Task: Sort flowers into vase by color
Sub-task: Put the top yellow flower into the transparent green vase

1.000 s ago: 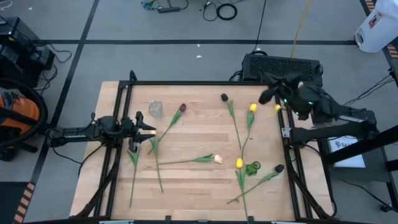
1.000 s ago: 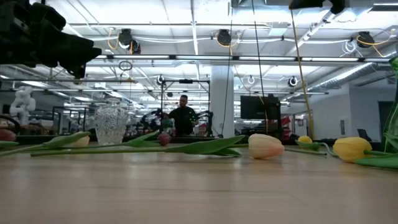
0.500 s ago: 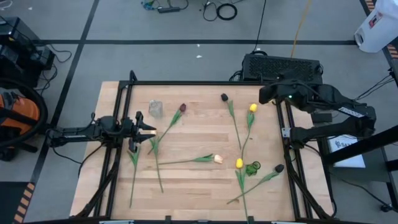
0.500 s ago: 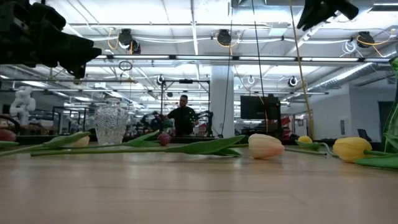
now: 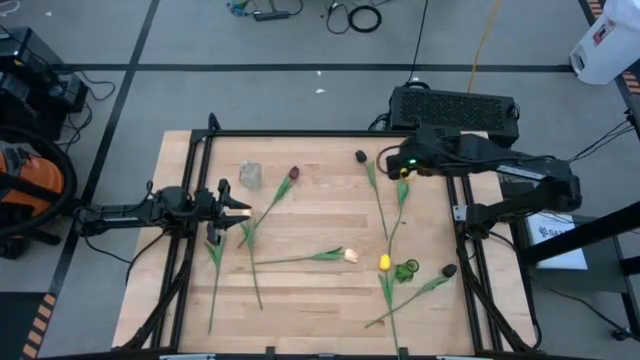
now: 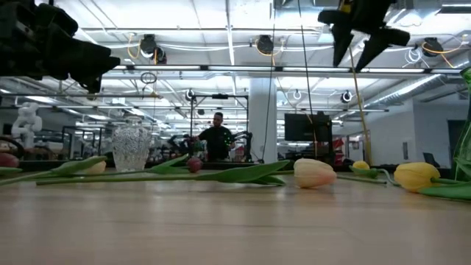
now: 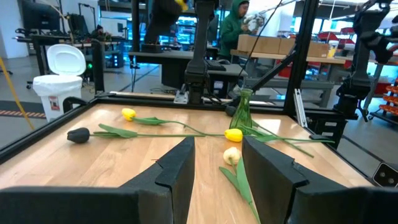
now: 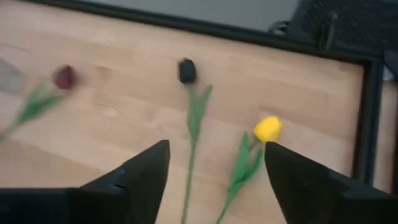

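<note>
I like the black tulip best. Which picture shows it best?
The right wrist view: the black tulip lies with its head and most of its stem in view, unblocked. The high view shows it small; the left wrist view shows its head side-on. The low view doesn't clearly show it.

This is a robotics lab or open industrial workshop. The wooden bench (image 5: 320, 230) sits in a black metal frame on a grey floor marked with dark tape lines and strewn with cables (image 5: 355, 16). Beyond it stretches a wide hall with a white ceiling of strip lights and pipes (image 6: 221, 44), a pillar (image 6: 263, 118), monitors (image 6: 307, 126), more workstations and a person (image 6: 217, 137) far off.
</note>
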`<action>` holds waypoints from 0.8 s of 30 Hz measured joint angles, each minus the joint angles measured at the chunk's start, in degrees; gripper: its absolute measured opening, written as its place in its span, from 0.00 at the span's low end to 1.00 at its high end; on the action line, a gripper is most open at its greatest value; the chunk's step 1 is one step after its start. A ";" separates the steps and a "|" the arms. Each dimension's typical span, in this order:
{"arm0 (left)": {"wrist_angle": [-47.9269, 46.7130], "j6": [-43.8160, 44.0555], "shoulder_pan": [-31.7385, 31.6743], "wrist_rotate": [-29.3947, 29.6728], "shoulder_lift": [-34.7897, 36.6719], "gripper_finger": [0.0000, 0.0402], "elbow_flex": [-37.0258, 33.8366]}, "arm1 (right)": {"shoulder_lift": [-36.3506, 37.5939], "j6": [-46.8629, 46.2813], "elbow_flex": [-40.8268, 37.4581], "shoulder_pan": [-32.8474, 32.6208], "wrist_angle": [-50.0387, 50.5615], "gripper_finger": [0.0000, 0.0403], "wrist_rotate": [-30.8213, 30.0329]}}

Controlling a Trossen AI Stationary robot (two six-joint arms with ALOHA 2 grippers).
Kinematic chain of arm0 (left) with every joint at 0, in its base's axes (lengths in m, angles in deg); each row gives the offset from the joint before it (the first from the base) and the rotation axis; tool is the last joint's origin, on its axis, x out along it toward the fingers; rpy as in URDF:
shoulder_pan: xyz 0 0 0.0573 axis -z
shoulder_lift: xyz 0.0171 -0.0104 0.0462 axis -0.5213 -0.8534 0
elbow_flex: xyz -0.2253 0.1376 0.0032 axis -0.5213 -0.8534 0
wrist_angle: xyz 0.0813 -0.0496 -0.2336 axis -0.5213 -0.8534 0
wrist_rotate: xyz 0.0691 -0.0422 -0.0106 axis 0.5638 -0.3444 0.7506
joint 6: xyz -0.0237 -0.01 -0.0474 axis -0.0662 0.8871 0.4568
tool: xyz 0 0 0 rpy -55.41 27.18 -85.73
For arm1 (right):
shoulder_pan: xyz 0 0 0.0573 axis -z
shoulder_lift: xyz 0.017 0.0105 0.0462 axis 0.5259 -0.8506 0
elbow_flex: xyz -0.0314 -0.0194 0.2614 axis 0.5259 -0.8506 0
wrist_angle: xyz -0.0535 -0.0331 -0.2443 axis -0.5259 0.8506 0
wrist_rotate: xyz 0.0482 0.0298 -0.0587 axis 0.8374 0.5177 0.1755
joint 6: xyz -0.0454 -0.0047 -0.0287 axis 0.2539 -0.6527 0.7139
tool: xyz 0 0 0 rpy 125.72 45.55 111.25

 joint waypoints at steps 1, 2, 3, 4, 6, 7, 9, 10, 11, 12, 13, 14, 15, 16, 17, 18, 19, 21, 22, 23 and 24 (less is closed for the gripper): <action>0.00 0.00 0.01 0.01 0.01 0.35 0.00 | -1.33 -1.29 0.00 0.27 0.26 0.68 0.17; 0.00 0.00 0.00 0.01 0.01 0.35 0.00 | -2.66 -2.73 0.00 0.54 0.47 0.70 0.68; 0.00 0.01 0.00 0.01 0.01 0.35 0.00 | -3.99 -4.02 0.00 0.86 0.83 0.72 1.35; 0.00 0.00 -0.01 0.01 0.01 0.35 0.00 | -5.30 -5.23 -0.05 1.27 1.69 0.73 2.03; 0.00 0.00 0.01 0.01 0.01 0.35 0.00 | -7.62 -7.96 -1.17 2.10 3.65 0.74 3.87; 0.00 0.00 0.01 0.01 0.00 0.35 0.00 | -8.49 -8.78 -2.32 2.60 4.50 0.74 5.14; 0.00 0.00 0.01 0.01 0.01 0.35 0.00 | -9.25 -9.14 -6.07 3.77 3.63 0.73 8.16; 0.00 0.00 0.01 0.01 0.01 0.35 -0.02 | -9.29 -9.13 -8.36 4.33 1.69 0.73 9.83; 0.00 0.01 0.00 0.01 0.01 0.35 0.00 | -9.05 -9.13 -10.82 4.86 -1.06 0.72 11.53; 0.02 0.00 -0.01 0.01 0.01 0.35 0.00 | -8.52 -9.14 -13.56 5.43 -4.39 0.72 13.20; -0.01 0.02 -0.01 0.01 0.01 0.35 0.00 | -7.95 -9.26 -16.18 5.93 -7.69 0.71 14.50; -0.03 0.00 -0.01 0.01 0.01 0.35 -0.01 | -7.43 -9.94 -18.49 6.40 -10.50 0.71 15.40; -0.01 0.00 0.01 0.01 0.00 0.35 0.00 | -6.91 -10.91 -20.69 6.98 -13.04 0.71 16.27; 0.00 0.00 -0.01 0.01 0.01 0.35 0.00 | -6.49 -11.73 -22.72 7.57 -15.37 0.71 17.02; -0.01 0.00 0.01 0.01 0.01 0.35 0.00 | -6.33 -12.34 -24.49 8.14 -17.35 0.71 17.41; -0.11 0.00 0.00 0.01 0.01 0.35 0.00 | -6.29 -12.94 -26.06 8.73 -19.03 0.71 18.03; -0.09 0.00 -0.01 0.01 -0.01 0.35 -0.02 | -6.29 -13.23 -27.56 9.32 -20.67 0.71 19.19; -0.05 0.01 0.00 0.01 0.01 0.35 0.00 | -6.31 -12.99 -30.16 10.43 -23.47 0.71 21.59; -0.09 0.00 0.01 0.01 0.01 0.35 -0.01 | -6.62 -12.88 -31.23 10.98 -24.59 0.70 22.41; -0.03 0.01 0.00 0.01 0.00 0.35 -0.01 | -6.96 -12.98 -32.33 11.40 -25.66 0.70 22.89; -0.02 0.02 0.01 0.01 0.00 0.35 0.00 | -7.24 -13.23 -33.21 11.81 -26.12 0.70 23.07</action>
